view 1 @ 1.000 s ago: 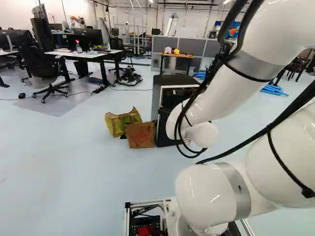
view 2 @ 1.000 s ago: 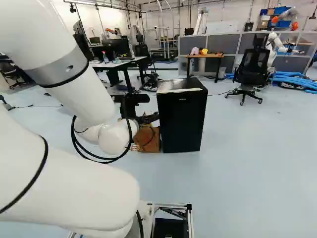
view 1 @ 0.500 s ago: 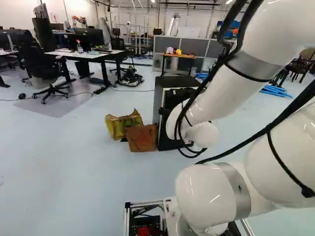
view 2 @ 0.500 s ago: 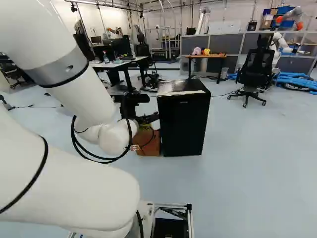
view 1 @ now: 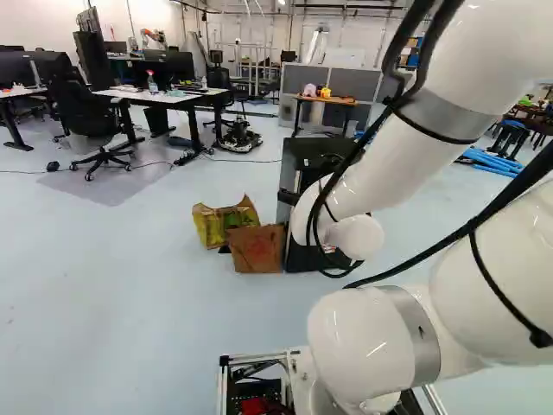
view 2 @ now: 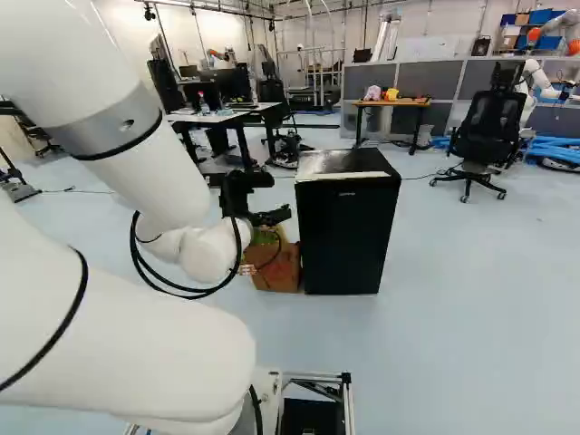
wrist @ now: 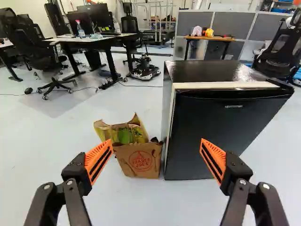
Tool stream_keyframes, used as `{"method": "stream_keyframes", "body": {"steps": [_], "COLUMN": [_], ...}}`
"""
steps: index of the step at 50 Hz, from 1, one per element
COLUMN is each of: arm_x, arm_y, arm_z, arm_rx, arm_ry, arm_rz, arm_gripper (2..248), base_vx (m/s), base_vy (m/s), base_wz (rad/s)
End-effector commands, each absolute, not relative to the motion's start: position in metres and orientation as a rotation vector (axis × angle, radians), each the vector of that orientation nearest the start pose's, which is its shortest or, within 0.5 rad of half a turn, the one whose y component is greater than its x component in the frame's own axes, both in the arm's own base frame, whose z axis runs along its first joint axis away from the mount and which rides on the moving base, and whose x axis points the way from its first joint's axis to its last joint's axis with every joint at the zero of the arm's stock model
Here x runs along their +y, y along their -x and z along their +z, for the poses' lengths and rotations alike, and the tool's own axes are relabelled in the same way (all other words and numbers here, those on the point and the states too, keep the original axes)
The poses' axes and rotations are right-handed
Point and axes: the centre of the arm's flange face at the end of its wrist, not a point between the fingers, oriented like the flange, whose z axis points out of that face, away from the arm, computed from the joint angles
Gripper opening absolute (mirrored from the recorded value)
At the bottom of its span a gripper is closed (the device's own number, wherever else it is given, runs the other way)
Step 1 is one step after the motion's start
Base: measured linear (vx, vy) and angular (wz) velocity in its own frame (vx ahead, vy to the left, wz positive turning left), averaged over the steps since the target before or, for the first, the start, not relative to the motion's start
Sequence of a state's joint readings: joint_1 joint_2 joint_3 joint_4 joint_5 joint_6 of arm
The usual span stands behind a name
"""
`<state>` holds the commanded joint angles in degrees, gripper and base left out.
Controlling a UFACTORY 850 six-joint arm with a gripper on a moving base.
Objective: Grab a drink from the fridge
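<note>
Has moved the base (view 1: pixel 298 367) since the earlier pictures: looks out from nearer the fridge (wrist: pixel 221 127) and turned slightly left, with the whole scene slid rightward in both base views. Leaves fridge and paper bag (wrist: pixel 141 162) in the same places on the floor (view 1: pixel 130 303), and keeps the same bends in the arm (view 2: pixel 136 181) as before.

Leans the arm forward over the base, sloping down through the upper white links to a low, bent wrist. Aims the gripper (view 2: pixel 270 217) ahead and a little downward, short of the fridge and apart from it. In the wrist view, spreads the jaws wide around nothing but air, with one orange pad (wrist: pixel 99 160) seen beside the bag and the other orange pad (wrist: pixel 214 160) seen against the black door (wrist: pixel 225 141).

Places the fridge ahead of the gripper, mostly beyond the second pad, standing upright on the floor with its long axis vertical. Turns its closed door toward the robot, and also shows the top and a narrow strip of left side. Sets the paper bag upright just beside that left side, with a yellow bag (wrist: pixel 110 129) behind.
</note>
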<state>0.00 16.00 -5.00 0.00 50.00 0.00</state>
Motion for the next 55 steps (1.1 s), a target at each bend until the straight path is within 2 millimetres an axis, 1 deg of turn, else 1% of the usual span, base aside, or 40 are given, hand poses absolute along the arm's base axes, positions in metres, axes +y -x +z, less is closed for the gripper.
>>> {"method": "stream_keyframes", "body": {"steps": [25,55], "arm_x": [0.0000,0.0000], "arm_y": [-0.2703,-0.2703], "arm_z": [0.3656,0.3656], "arm_rx": [0.000,0.000], "arm_ry": [2.558,2.558], "arm_rz": [-1.824,-1.824], "arm_gripper": [247,247], "base_vx": [0.095,0.044], "base_vy": [0.009,-0.054], "base_wz": [0.059,0.019]}}
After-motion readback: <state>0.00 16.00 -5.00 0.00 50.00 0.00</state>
